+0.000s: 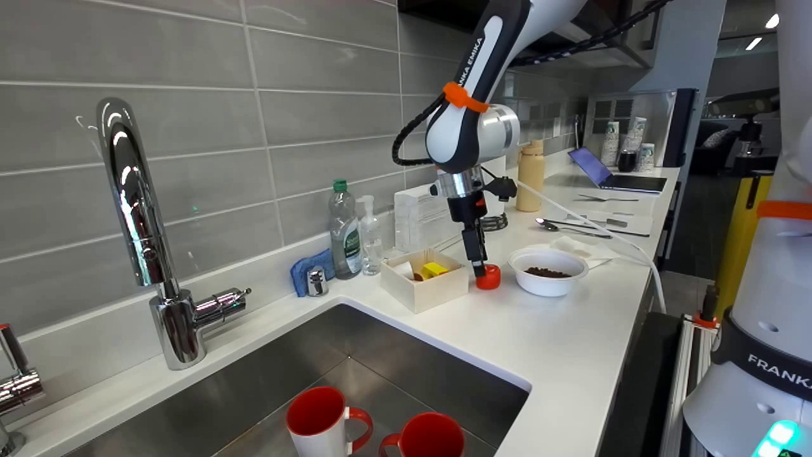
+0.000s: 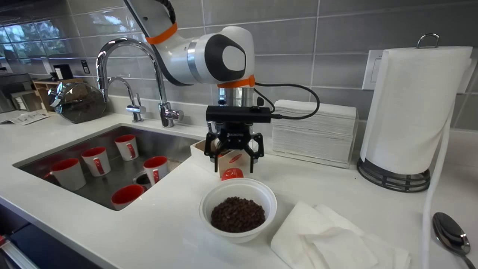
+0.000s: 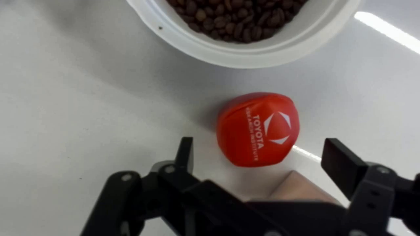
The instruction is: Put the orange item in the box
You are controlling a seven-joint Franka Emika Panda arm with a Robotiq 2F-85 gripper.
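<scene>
The orange item (image 1: 488,278) is a small rounded orange-red object with white print, standing on the white counter. It also shows in an exterior view (image 2: 232,174) and in the wrist view (image 3: 258,131). The box (image 1: 438,293) is low and pale, right beside the item; its wall shows in an exterior view (image 2: 243,161) and a corner in the wrist view (image 3: 303,190). My gripper (image 2: 234,167) points down above the counter, open and empty. In the wrist view the fingers (image 3: 259,153) stand wide apart, with the item between and a little beyond their tips.
A white bowl (image 1: 549,279) of dark beans stands close to the item. A yellow object (image 1: 434,269) and a white one lie in the box. The sink (image 1: 355,343) with red-white mugs, soap bottles (image 1: 344,235), a paper towel stack (image 2: 313,134) and a towel roll (image 2: 414,112) are around.
</scene>
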